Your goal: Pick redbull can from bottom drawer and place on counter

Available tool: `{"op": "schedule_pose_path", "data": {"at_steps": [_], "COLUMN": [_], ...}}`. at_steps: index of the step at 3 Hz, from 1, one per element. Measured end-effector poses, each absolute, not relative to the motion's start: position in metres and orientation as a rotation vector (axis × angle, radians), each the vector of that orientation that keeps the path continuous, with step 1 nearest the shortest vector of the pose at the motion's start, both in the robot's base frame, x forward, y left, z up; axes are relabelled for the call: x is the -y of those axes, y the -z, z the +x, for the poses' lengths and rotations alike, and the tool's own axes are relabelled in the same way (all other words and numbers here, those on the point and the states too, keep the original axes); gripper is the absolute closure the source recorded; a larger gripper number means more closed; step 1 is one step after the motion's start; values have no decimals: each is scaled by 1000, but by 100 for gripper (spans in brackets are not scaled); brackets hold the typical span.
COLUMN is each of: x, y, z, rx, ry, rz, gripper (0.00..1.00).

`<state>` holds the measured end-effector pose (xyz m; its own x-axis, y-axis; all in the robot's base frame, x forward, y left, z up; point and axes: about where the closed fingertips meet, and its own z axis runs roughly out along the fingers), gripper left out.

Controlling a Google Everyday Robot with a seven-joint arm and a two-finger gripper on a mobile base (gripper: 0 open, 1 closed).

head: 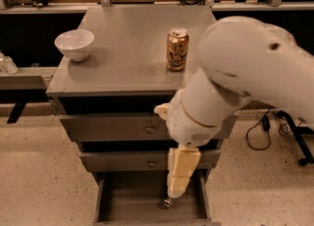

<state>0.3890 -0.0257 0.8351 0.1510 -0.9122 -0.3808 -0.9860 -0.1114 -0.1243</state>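
Observation:
The bottom drawer [128, 198] stands pulled open at the foot of the grey cabinet. The redbull can [168, 202] lies inside it towards the right; only its silver end shows below my gripper. My gripper [179, 181], cream-coloured, hangs from the big white arm [230, 77] and points down into the drawer, just above the can. The arm hides the rest of the can and the right part of the cabinet front. The counter [127, 53] is the flat grey top of the cabinet.
A gold-orange can [177, 49] stands on the counter at centre right. A white bowl [74, 44] sits at the counter's left. Two shallower drawers [113, 127] with brass knobs are above the bottom drawer. Cables [265, 131] lie on the floor at right.

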Motion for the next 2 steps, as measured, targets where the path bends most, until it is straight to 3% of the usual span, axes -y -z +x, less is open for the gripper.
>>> {"op": "schedule_pose_path", "data": {"at_steps": [2], "x": [59], "y": [-768], "z": [393], "rx": [-1716], "ry": [49], "rz": [-2456], "gripper": [0]}}
